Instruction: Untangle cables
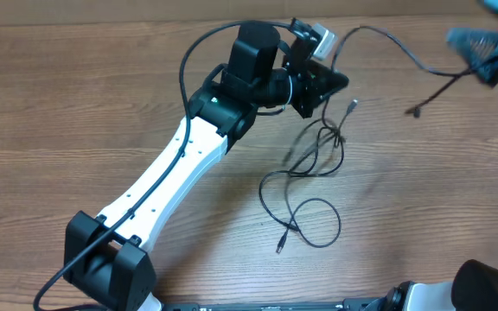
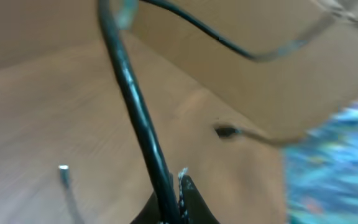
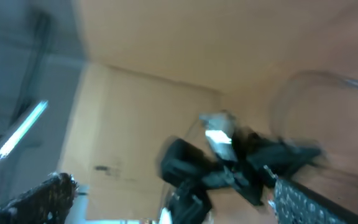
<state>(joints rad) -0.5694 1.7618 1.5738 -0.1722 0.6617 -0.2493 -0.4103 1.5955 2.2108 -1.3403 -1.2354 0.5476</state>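
Your left gripper point(image 1: 335, 84) is clenched on the cables point(image 1: 334, 136); your right gripper point(image 1: 475, 41), right of it, hangs released, blurred.

The surface point(image 1: 76, 104) is brown wood-grain board, with long streaks of grain running left to right and faint seams between planks. Along its far edge lies a paler tan strip point(image 1: 102, 7); from the left wrist camera this reads as a plain, flat tan panel standing behind the surface. At the right edge of that view is a blurred blue-and-pink patch point(image 2: 334, 168), too smeared to name. The right wrist view shows a dim teal area point(image 3: 23, 74) on its left side, crossed by a pale slanted streak point(image 3: 22, 129).
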